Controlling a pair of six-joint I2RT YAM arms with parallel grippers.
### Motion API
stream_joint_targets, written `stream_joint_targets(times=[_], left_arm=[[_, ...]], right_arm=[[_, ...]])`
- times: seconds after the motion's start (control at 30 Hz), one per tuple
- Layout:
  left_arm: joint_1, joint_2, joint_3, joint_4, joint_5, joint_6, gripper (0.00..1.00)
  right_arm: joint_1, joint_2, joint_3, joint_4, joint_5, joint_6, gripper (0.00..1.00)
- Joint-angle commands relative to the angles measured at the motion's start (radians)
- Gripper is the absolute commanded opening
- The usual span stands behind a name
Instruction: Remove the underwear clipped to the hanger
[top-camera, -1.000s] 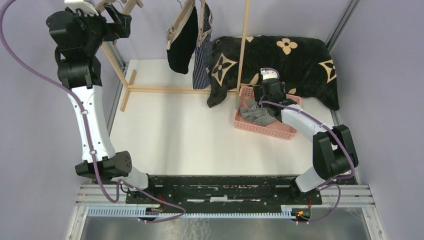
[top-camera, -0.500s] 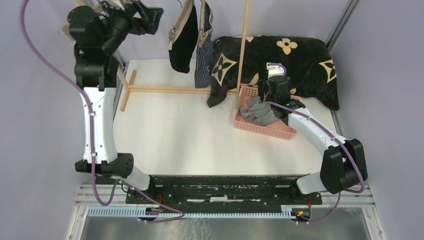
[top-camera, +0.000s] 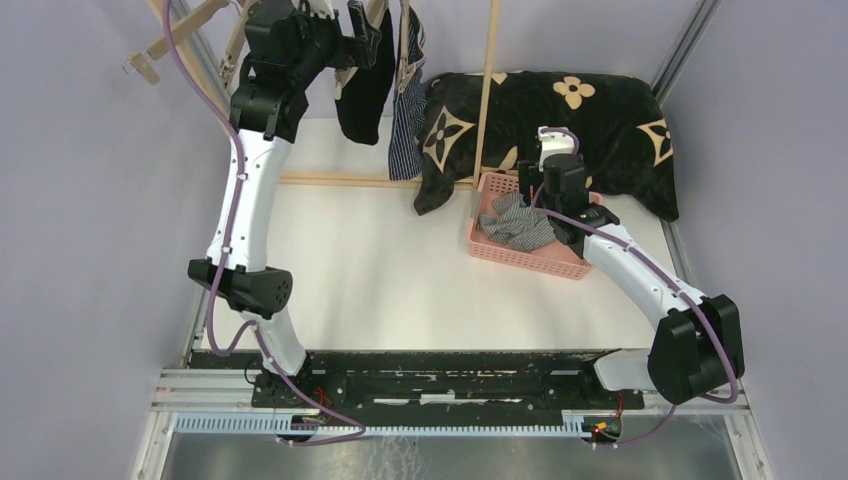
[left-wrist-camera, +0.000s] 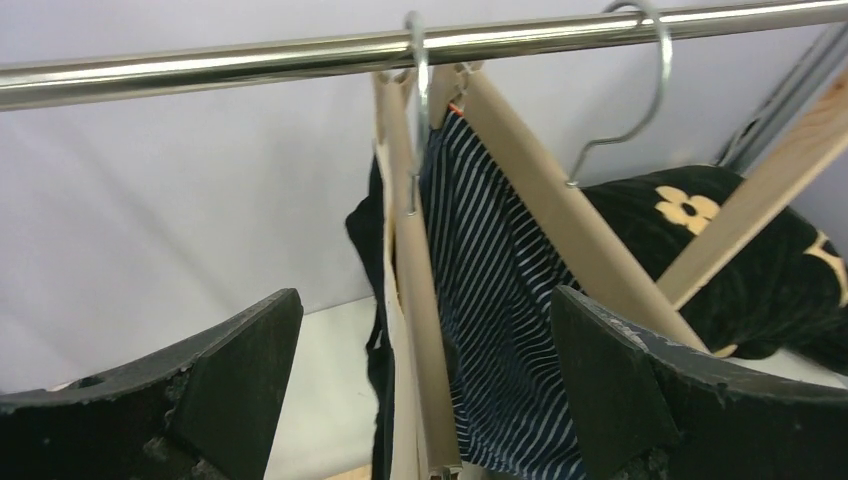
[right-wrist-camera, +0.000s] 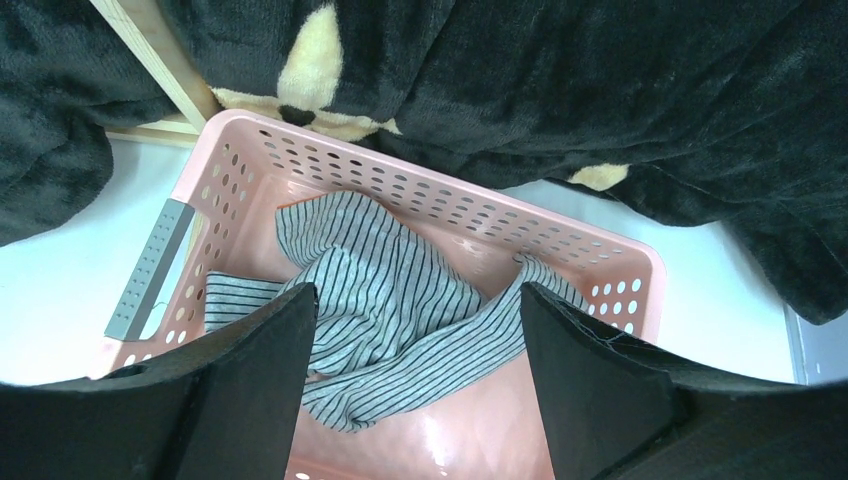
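Two shorts hang clipped on hangers (left-wrist-camera: 410, 290) from the rail (left-wrist-camera: 200, 70): the black shorts (top-camera: 365, 90) and, just beside them, the navy shorts (left-wrist-camera: 490, 300). The grey shorts (right-wrist-camera: 370, 260) lie crumpled in the basket (right-wrist-camera: 300, 160) on the table (top-camera: 350, 260). The left claw (left-wrist-camera: 425, 330) gapes wide at the hangers, touching nothing. The right claw (right-wrist-camera: 415, 310) hovers open and empty over the basket. The cloth looks light, limp and stretchy, so a low pull would probably only stretch it. Better to pinch a thick fold at the waistband, close to the clip.

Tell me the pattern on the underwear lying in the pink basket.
The underwear is grey-white with fine dark stripes, clearest in the right wrist view.
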Motion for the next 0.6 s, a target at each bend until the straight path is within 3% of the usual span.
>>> stream_joint_targets(times=[0.0,0.57], left_arm=[[0.003,-0.017,0.03,0.05,-0.072,0.068,0.99],[0.003,-0.002,-0.025,-0.015,-0.116,0.101,0.99]], right_arm=[[-0.001,-0.026,-0.004,0.046,-0.021,0.008,0.82],[-0.001,-0.021,0.0,0.05,-0.03,0.005,0.79]])
